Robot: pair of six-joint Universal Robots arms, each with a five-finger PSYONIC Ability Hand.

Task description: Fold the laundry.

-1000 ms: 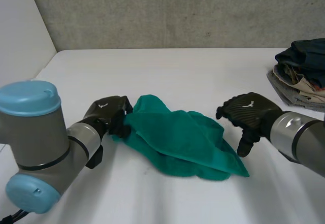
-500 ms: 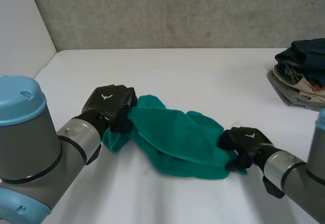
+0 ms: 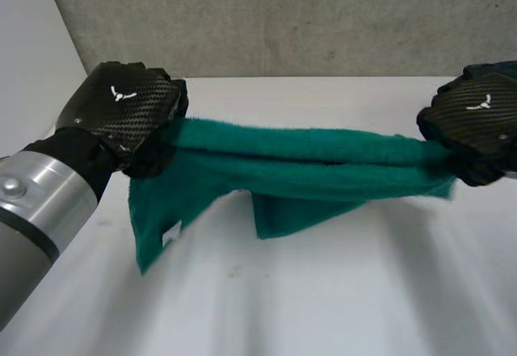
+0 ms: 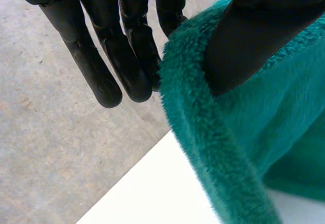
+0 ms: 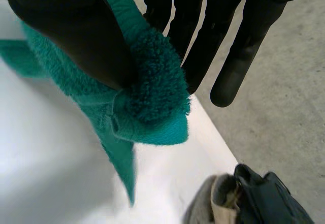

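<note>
Head view: left hand [image 3: 129, 114] and right hand [image 3: 477, 122] each pinch one end of the green towel [image 3: 307, 166], thumb against fingers. It hangs stretched above the white table [image 3: 323, 299].

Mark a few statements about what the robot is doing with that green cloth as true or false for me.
1. The green towel is stretched between the left hand and the right hand. True.
2. The towel lies flat on the table. False: it is held up over the white table, with folds hanging down from it.
3. The left hand is open and empty. False: its fingers and thumb pinch the towel's edge.
4. A pile of clothes lies on the table on the right hand's side. True.
</note>
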